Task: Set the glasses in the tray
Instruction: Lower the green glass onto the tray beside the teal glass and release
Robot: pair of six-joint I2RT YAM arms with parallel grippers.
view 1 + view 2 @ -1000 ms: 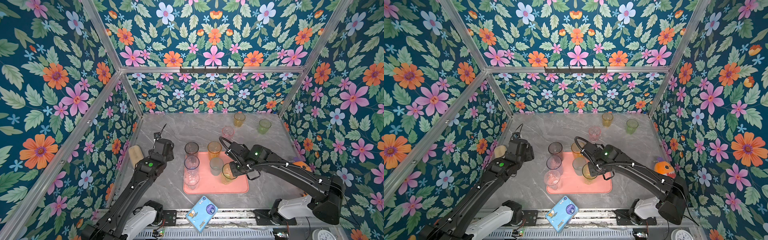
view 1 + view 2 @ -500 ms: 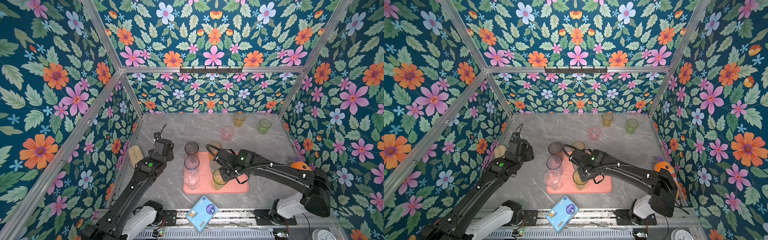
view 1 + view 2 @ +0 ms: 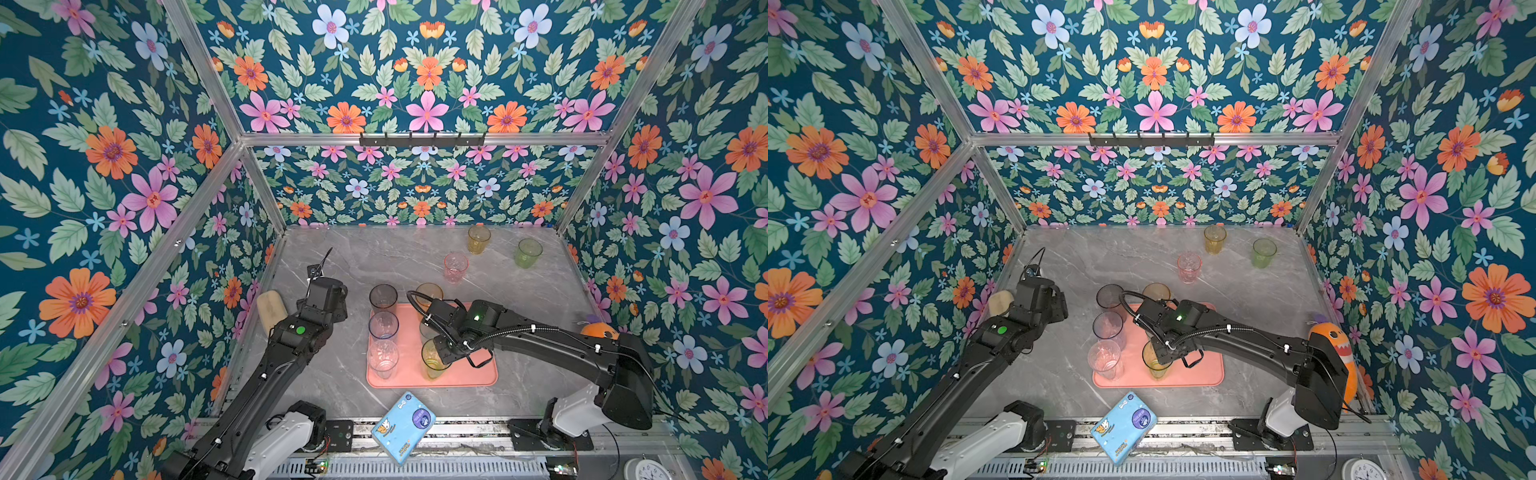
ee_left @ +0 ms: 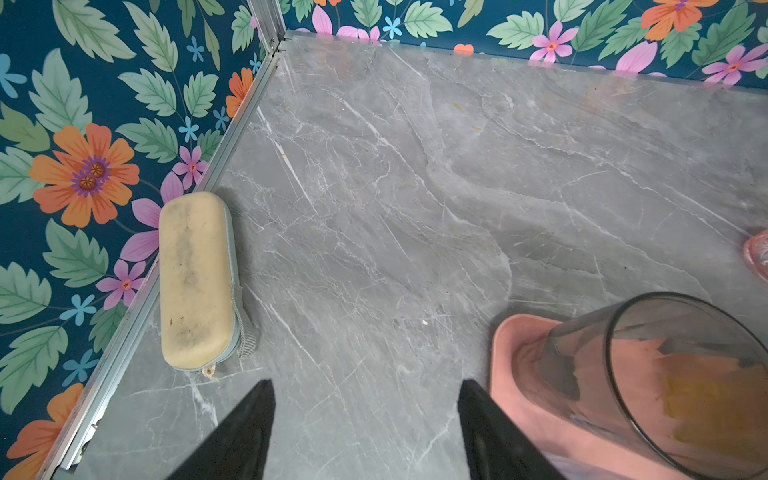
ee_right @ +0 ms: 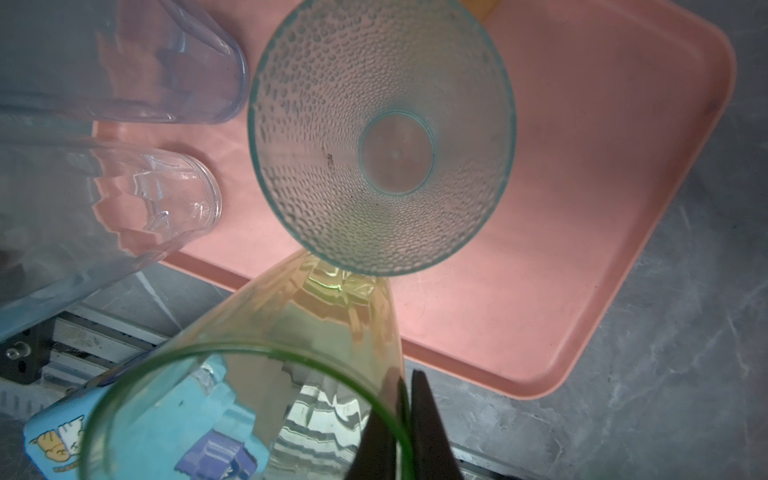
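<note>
The salmon tray (image 3: 478, 374) lies near the table's front. On its left side stand a smoky grey glass (image 3: 383, 297), a pale blue glass (image 3: 383, 326) and a clear glass (image 3: 382, 359). An orange glass (image 3: 429, 293) stands at its back edge and a dotted teal glass (image 5: 382, 145) in the middle. My right gripper (image 5: 405, 411) is shut on the rim of a yellow-green glass (image 3: 434, 359), whose base is over the tray's front part. Away from the tray are pink (image 3: 456, 266), amber (image 3: 478, 239) and green (image 3: 528, 252) glasses. My left gripper (image 4: 365, 386) is open over bare table, left of the tray.
A beige sponge-like block (image 4: 195, 278) lies along the left wall. A blue cartoon packet (image 3: 403, 426) rests at the front edge below the tray. An orange toy (image 3: 598, 330) sits at the right wall behind my right arm. Flowered walls close off three sides.
My right arm has carried the yellow-green glass leftward and toward the tray's front edge. The left arm has not moved.
</note>
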